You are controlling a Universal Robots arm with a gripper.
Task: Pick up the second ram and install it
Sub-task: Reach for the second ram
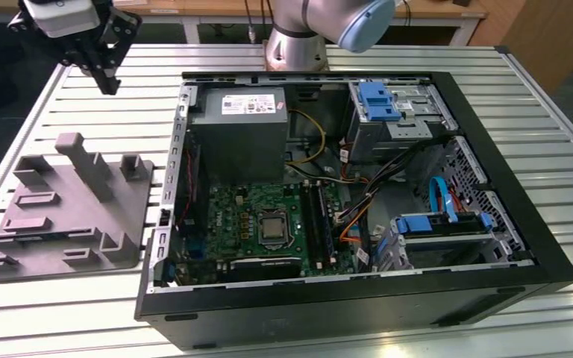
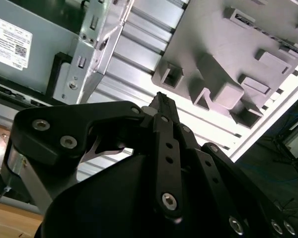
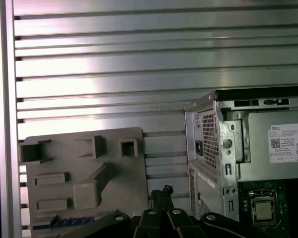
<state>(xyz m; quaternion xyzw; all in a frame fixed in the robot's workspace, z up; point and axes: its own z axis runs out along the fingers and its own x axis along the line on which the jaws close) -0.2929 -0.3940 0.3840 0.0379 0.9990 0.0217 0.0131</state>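
At the far corner of the table, on the exterior view's left, the gripper hangs in the air above bare slats. Its fingertips point down and lean a little toward the computer case. Its fingers are pressed together, with nothing held between them. The arm rises from its base at the table's far edge, just behind the case. A blue-capped joint sits above the base.

Nearer than the gripper, on the same side, a gray moulded holder lies flat on the table, just beside the case's rear wall. In the first wrist view, a thin blue strip in one of the holder's pockets is probably the second ram. Little of it shows, and the gripper is not touching it.

Inside the open case, a white label with black print and a square code sits on the gray power supply. The green motherboard lies nearer, with its processor socket uncovered.
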